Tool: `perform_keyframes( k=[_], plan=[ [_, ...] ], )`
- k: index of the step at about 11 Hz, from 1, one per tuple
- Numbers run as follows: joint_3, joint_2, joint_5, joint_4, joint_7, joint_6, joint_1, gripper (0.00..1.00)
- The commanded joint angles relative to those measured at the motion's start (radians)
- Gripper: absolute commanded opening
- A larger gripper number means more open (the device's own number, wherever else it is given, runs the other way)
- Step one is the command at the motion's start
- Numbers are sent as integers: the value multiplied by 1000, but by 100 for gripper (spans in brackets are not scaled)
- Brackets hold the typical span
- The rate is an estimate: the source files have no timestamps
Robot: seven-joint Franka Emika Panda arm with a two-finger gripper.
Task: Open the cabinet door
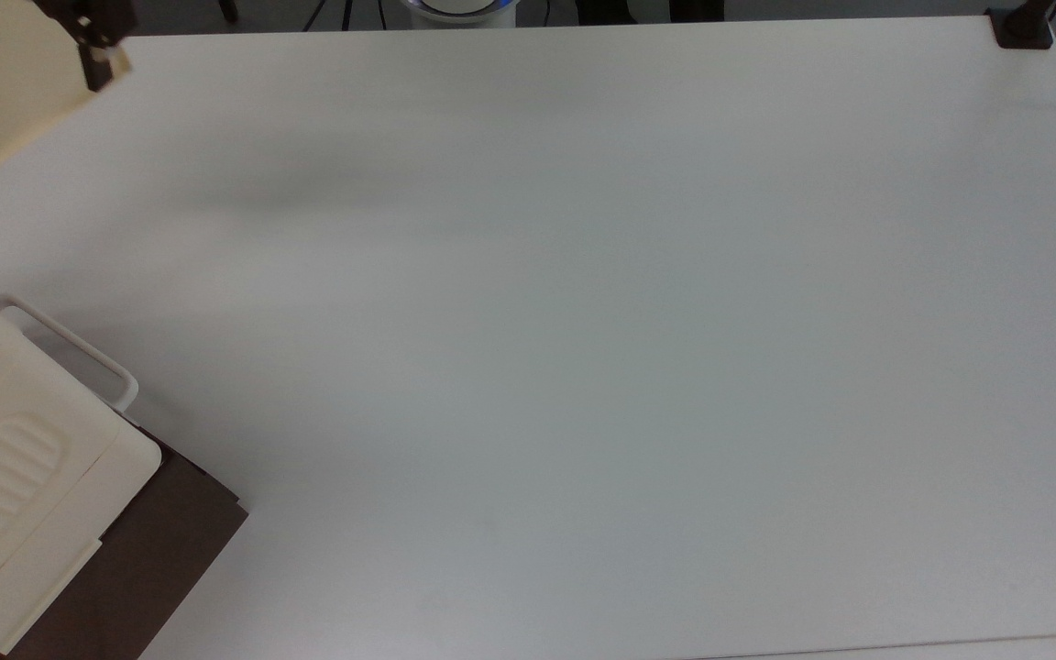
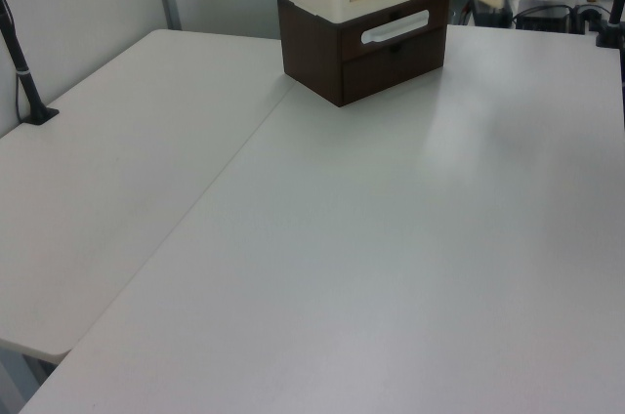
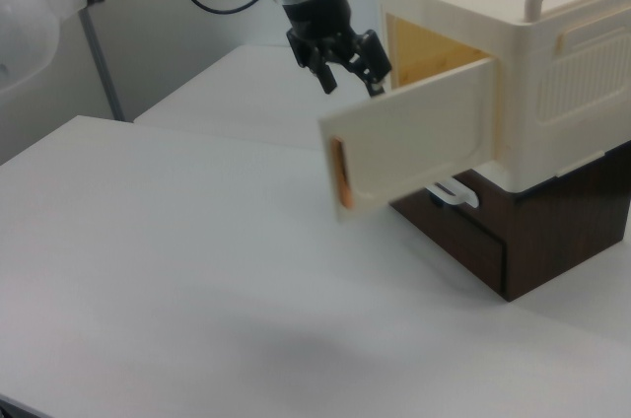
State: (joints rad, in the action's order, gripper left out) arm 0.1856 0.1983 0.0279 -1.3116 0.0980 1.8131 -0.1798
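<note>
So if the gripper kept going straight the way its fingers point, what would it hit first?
Most likely the table top: the gripper points down on the inner side of the open cabinet door, fingers spread. Depth is uncertain.

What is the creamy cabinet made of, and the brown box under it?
The cabinet looks like smooth moulded plastic: rounded corners, matte cream surface, moulded handles on top. The brown box beneath it seems to be wood or wood-look board, going by faint grain lines on its dark, flat sides.
</note>
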Motion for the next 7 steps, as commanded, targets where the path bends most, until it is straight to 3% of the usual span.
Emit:
perform_keyframes(
  k=[1,3,5,7],
  plan=[
    [15,-34,-14,-26,62,-64,-7,100],
    [-15,-40,-23,-41,25,-81,12,100],
    [-76,-81,-23,-96,-29,-106,42,100],
    [-83,-102,-23,-135,-67,-136,142,100]
  ],
)
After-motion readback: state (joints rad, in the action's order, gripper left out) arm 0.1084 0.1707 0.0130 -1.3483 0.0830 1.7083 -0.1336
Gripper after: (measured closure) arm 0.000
